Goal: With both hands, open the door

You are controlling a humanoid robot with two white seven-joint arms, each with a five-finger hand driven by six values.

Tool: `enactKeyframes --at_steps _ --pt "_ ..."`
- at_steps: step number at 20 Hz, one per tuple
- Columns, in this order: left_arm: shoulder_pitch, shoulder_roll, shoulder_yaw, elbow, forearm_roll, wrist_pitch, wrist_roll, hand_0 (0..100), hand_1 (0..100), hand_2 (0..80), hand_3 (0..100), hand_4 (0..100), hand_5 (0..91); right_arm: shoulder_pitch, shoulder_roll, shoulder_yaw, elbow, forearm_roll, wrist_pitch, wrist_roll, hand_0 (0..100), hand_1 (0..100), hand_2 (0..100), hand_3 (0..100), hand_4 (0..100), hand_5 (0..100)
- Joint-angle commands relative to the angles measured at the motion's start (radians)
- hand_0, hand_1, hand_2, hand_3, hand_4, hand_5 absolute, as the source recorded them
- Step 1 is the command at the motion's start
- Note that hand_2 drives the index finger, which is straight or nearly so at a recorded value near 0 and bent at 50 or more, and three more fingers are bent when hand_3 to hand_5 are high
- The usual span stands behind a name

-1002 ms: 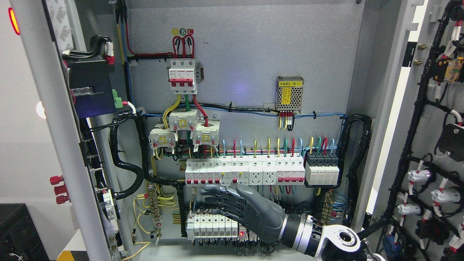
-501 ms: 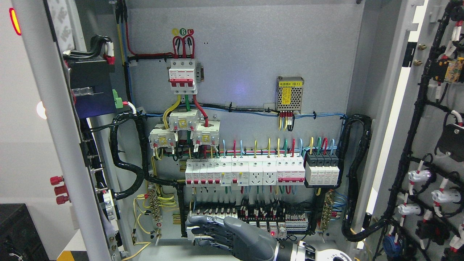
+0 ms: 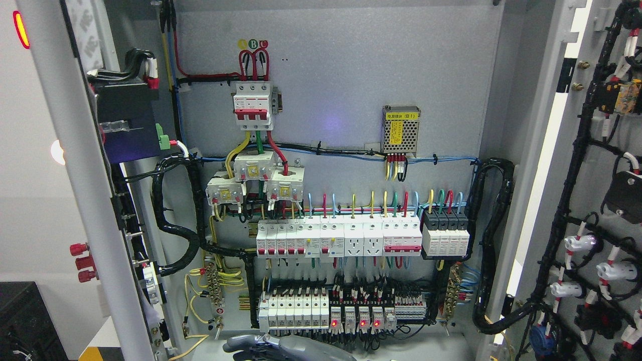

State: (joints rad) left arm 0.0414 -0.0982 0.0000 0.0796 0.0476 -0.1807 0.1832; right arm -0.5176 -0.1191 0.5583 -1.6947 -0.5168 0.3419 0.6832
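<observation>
Hand at bottom edge, doors open.

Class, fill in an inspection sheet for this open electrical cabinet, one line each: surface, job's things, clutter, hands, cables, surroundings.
Surface: grey metal back panel, bare in its upper part.
Job's things: both grey cabinet doors swung open, left door, right door.
Clutter: nothing seen.
Hands: one grey robot hand at the bottom edge, only partly in view; it belongs to the right arm.
Cables: black corrugated conduit loops at left; coloured wires feed the row of white circuit breakers.
Surroundings: small perforated metal power supply with yellow label; red indicator lights lit on the lower row.
</observation>
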Motion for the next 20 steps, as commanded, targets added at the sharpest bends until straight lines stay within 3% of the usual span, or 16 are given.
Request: enactKeyframes --at_steps 1,12,20 --pt "0.0 0.0 0.021 0.0 0.0 0.0 -0.001 0 0 0.0 0 0 0.0 0.002 0.088 0.075 0.006 0.006 0.005 -0.002 19 0 0 0 0 0" --pt "0.018 0.006 0.02 -0.096 0.0 0.0 -0.001 0 0 0.0 0 0 0.0 -0.004 0.17 0.107 0.033 0.007 0.008 -0.004 19 0 0 0 0 0" --pt "0.104 0.018 0.015 -0.26 0.001 0.0 -0.001 0 0 0.0 0 0 0.0 -0.018 0.231 0.113 0.064 0.009 0.032 -0.004 19 0 0 0 0 0"
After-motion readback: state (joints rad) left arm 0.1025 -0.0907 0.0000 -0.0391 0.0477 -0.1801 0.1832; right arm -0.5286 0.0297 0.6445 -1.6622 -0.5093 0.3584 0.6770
